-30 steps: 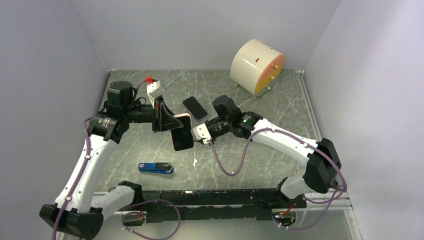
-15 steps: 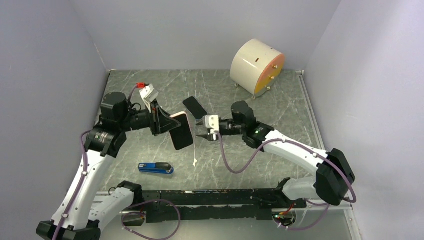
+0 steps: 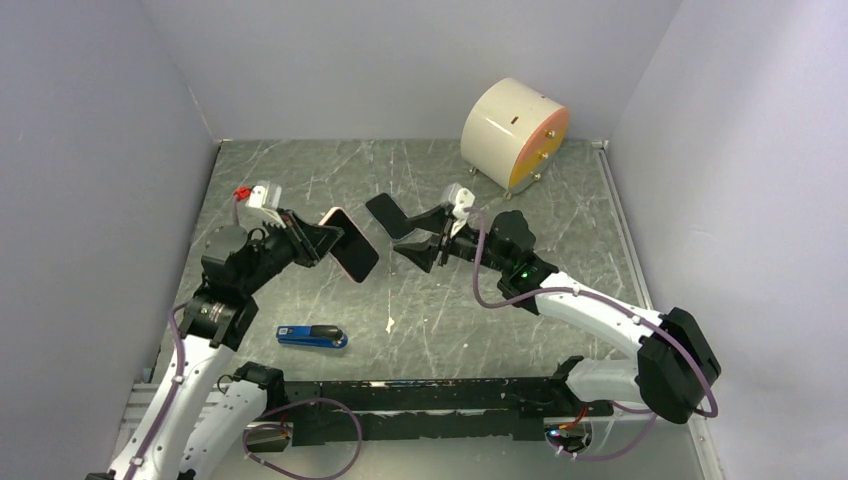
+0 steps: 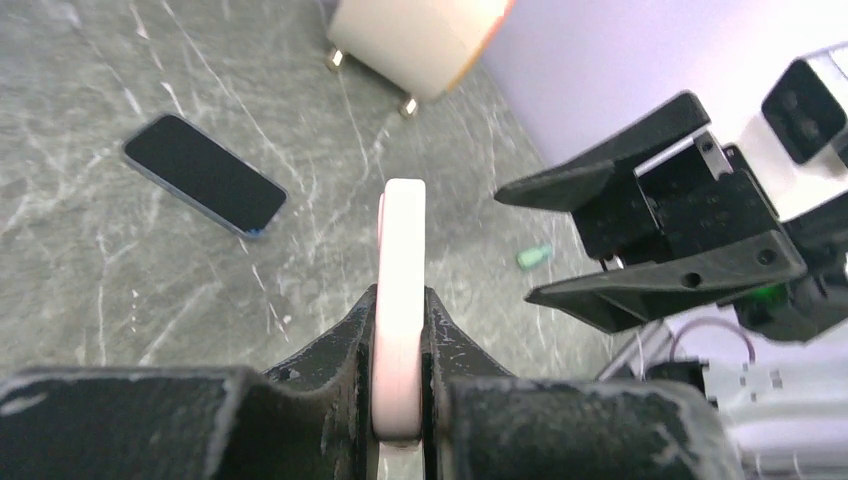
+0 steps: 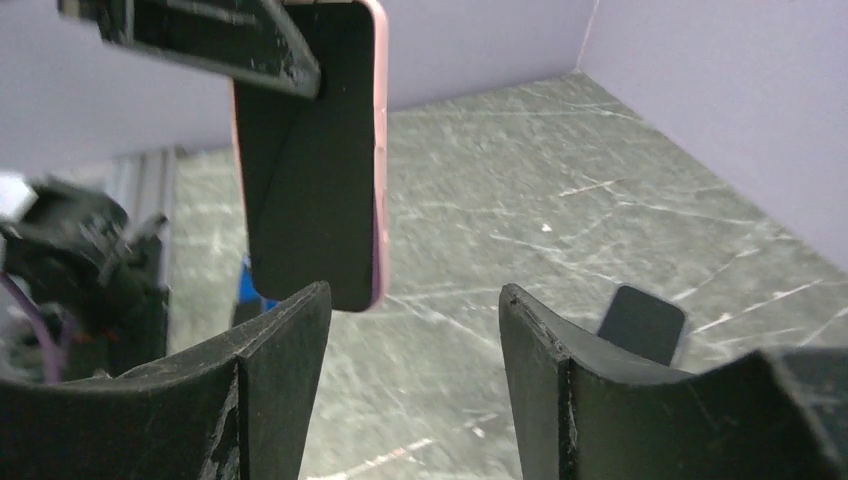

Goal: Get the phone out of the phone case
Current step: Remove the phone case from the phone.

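Observation:
My left gripper (image 3: 325, 240) is shut on one end of a pink phone case (image 3: 350, 250), holding it off the table with its dark face turned toward the right arm. The left wrist view shows the phone case (image 4: 403, 240) edge-on, clamped between both jaws of the left gripper (image 4: 400, 310). I cannot tell whether that dark face (image 5: 320, 170) is a screen or the bare inside. A black phone (image 3: 389, 215) lies flat on the table behind, also in the wrist views (image 4: 205, 175) (image 5: 643, 322). My right gripper (image 3: 413, 237) (image 5: 415, 310) stands open and empty, a short gap right of the case.
A cream drum with an orange face (image 3: 515, 133) stands at the back right. A blue tool (image 3: 311, 336) lies near the front left, and a small white scrap (image 3: 389, 323) lies beside it. A tiny green piece (image 4: 534, 256) rests on the table. Grey walls close three sides.
My right gripper has opened and risen toward the back of the table, away from the case. The left arm has pulled the case to the left and tilted it.

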`<state>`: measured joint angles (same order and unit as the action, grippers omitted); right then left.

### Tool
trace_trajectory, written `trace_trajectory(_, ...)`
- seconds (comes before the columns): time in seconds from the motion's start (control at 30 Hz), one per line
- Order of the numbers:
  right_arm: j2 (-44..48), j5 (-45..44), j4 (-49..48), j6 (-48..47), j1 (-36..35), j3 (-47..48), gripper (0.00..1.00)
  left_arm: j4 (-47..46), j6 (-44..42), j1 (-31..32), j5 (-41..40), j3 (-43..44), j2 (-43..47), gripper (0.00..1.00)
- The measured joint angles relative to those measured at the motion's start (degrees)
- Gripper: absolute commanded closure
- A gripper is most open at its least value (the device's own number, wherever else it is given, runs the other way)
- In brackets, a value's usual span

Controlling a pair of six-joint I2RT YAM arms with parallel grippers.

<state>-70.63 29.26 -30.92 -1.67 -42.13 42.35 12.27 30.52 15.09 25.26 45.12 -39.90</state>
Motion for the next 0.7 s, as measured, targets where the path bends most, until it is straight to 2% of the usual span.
trace_trajectory(0.2,-1.1,-3.8,-8.7,18.3,0.1,-1.7,0.34,-7.5,7.4,0.0,-8.8,-5.6,5.1,0.97)
trace_trajectory(0.37,-4.3,-4.8,-14.6,31.6,0.1,-3.1,0.36,-13.5,13.2,0.0,-12.1,-8.8,6.2,0.97)
trace_trajectory(0.7,-9.9,-3.1,-23.9,47.2,0.1,-3.6,0.38,-20.7,20.5,0.0,-12.4,-10.7,5.2,0.98)
